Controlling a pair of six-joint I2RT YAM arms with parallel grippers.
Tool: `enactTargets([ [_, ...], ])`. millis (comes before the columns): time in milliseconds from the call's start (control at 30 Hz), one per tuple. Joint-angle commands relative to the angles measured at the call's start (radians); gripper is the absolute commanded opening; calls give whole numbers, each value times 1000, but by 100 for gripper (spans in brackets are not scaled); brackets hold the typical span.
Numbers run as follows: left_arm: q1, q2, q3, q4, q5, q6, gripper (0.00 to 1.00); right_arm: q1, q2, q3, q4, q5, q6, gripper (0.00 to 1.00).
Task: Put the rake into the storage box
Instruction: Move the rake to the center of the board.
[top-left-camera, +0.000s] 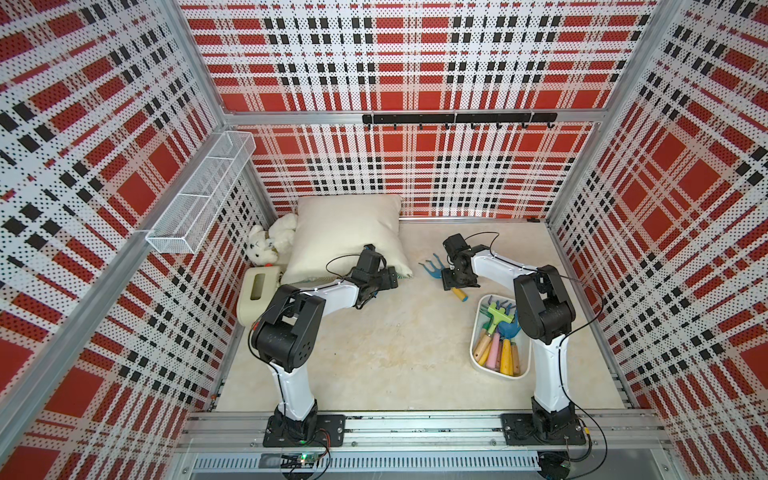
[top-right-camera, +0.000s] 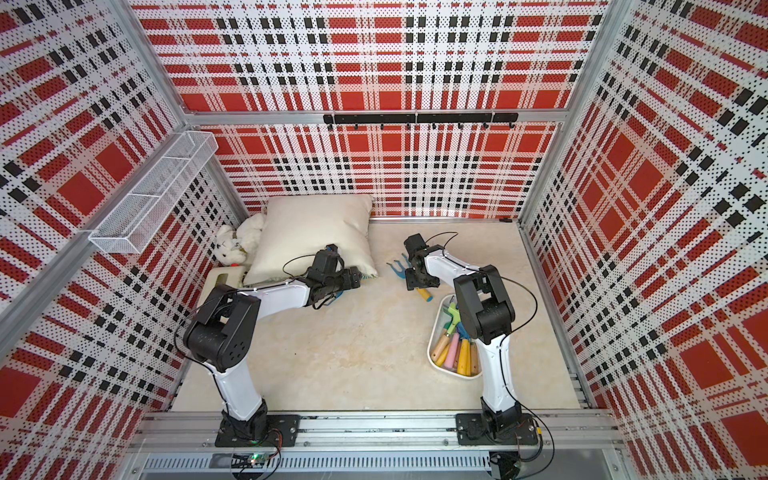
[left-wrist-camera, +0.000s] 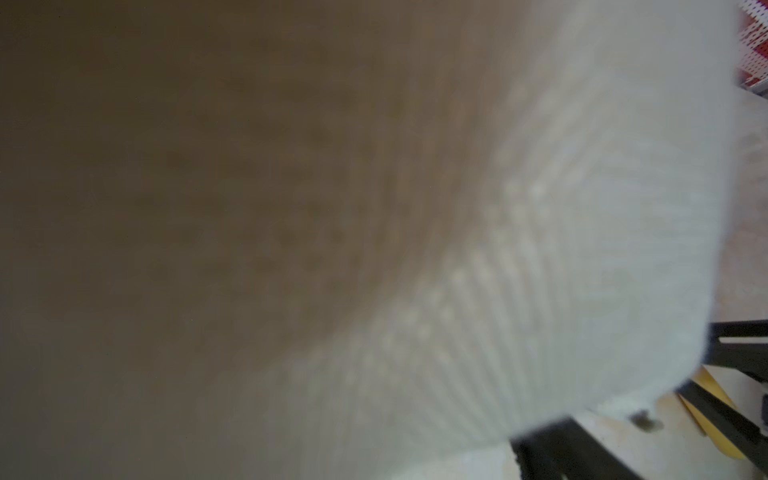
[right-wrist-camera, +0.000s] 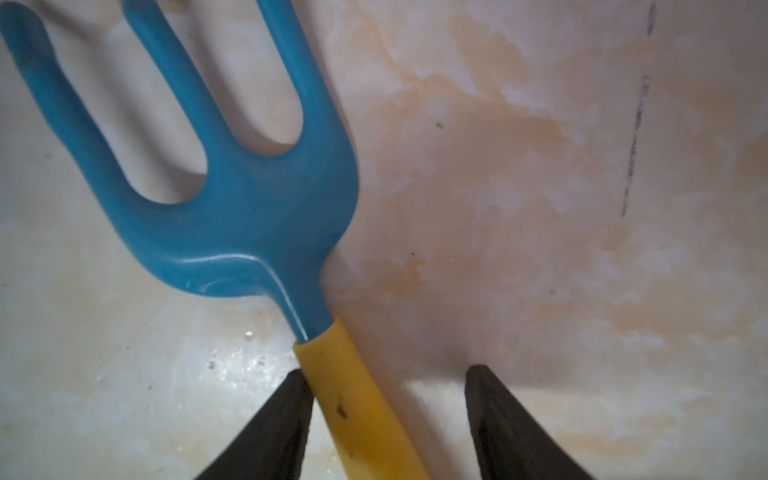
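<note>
The rake (top-left-camera: 434, 270) (top-right-camera: 398, 270) has a blue three-pronged head and a yellow handle, and it lies flat on the floor. My right gripper (top-left-camera: 451, 282) (top-right-camera: 417, 282) is down over its handle. In the right wrist view the gripper (right-wrist-camera: 388, 372) is open around the rake (right-wrist-camera: 249, 216): one finger touches the yellow handle and the other stands well clear. The storage box (top-left-camera: 478, 357) (top-right-camera: 434, 353) is a white tub near the right arm's elbow, holding several tools. My left gripper (top-left-camera: 384, 280) (top-right-camera: 349, 278) is at the pillow's front edge, with fabric filling its view.
A cream pillow (top-left-camera: 345, 232) (left-wrist-camera: 540, 249) lies at the back. A white plush toy (top-left-camera: 270, 241) and a cream slotted box (top-left-camera: 257, 291) sit to its left. A wire-mesh basket (top-left-camera: 199, 199) hangs on the left wall. A black hook rail (top-left-camera: 457, 118) runs along the back wall.
</note>
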Motion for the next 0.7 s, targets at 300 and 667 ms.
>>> enactTargets([
  [300,-25,154,129,-31,49,114,93,-1,11,-61,28,-65,-10,35],
  [667,-131,3,-119,43,0,86,92,39,-144,-195,81,-82,30,2],
])
